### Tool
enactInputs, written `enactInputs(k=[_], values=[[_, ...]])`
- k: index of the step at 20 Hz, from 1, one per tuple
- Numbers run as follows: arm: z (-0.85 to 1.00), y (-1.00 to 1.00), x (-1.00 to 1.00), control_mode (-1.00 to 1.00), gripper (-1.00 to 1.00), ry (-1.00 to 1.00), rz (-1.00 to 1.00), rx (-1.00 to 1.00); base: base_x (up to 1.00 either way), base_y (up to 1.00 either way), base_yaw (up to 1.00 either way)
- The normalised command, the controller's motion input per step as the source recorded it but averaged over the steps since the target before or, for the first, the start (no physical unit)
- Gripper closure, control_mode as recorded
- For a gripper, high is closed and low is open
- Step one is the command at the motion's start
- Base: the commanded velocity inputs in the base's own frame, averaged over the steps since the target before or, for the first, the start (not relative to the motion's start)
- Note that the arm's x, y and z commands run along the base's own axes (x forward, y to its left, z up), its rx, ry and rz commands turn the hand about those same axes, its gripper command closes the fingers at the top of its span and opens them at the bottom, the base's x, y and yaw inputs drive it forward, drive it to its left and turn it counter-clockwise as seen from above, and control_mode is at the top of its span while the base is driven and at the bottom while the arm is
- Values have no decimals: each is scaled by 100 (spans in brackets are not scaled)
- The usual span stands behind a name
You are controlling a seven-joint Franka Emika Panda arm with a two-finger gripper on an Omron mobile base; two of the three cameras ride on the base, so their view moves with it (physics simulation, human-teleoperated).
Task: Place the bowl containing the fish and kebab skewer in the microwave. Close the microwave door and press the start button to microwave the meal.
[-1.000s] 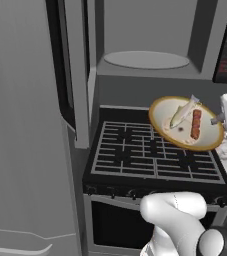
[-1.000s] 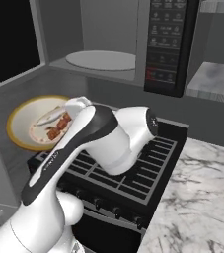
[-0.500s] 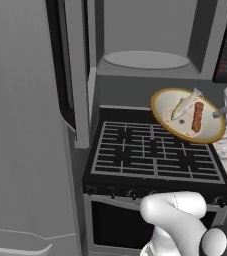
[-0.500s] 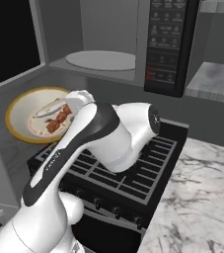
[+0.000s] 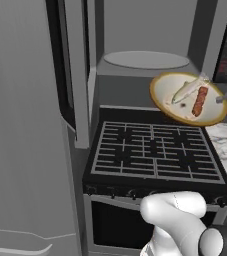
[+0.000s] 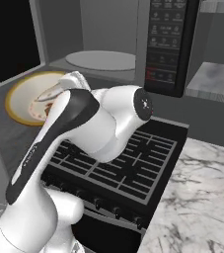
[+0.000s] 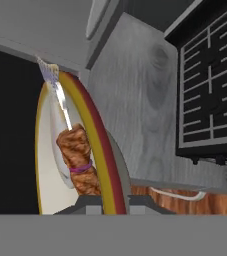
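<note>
The bowl (image 5: 166, 94) hangs tilted in the air above the back of the stove, just below the microwave's (image 5: 145, 25) open mouth. The pale fish (image 5: 185, 90) and the kebab skewer (image 5: 200, 101) lie side by side in it. My gripper (image 5: 224, 99) is shut on the bowl's right rim; in the hand view the rim (image 7: 92, 130) runs between the fingertips, with the kebab skewer (image 7: 77, 160) and the fish (image 7: 60, 105) just beyond. The round turntable (image 5: 146, 59) is bare. The microwave door (image 6: 10, 39) stands swung open to the left. My arm hides part of the bowl (image 6: 22, 96) in the right base view.
The black gas stove (image 5: 155, 150) lies under the bowl. The button panel (image 6: 168, 44) is to the right of the cavity. A marble counter (image 6: 197, 197) runs along the right. A tall grey fridge door (image 5: 25, 125) fills the left side.
The bowl has risen with the gripper and come closer to the microwave opening, still tilted. The fish and skewer have stayed in it.
</note>
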Motion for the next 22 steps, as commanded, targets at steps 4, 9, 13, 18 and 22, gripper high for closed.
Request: enactInputs(k=[4, 9, 13, 18, 22], values=[[37, 19, 0, -100, 100, -7, -23, -7, 0, 0, 0], [33, 20, 2, -100, 100, -2, -23, -3, 0, 0, 0], [20, 9, 22, -100, 100, 1, -23, 0, 0, 0, 0], [19, 15, 32, -100, 100, 7, -22, 0, 0, 0, 0], [31, 16, 26, -100, 100, 9, -22, 6, 0, 0, 0]])
